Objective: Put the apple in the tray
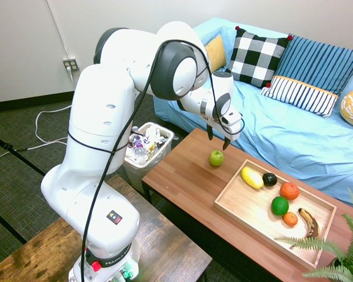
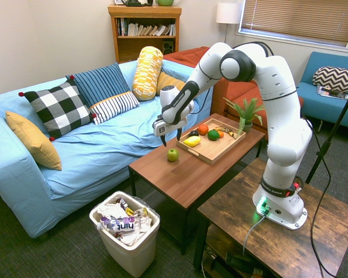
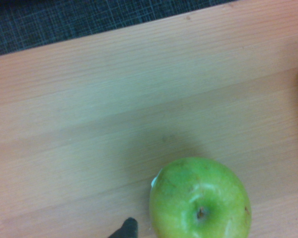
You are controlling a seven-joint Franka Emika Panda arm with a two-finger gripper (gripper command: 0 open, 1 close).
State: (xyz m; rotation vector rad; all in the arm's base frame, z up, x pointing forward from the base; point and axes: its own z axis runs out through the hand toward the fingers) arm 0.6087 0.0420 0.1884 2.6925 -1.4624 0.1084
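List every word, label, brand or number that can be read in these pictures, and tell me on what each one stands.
"fruit" (roughly, white letters on a crumpled surface): on the purple wrapper in the waste bin.
Book spines on the shelf: too small to read.
Label on the arm's base: too small to read.
The apple and the tray: no text on them.

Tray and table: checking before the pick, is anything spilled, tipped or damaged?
Nothing stands out. The apple sits upright on the table, apart from the tray, whose fruits lie inside its rim. The open pincer hangs above the apple.
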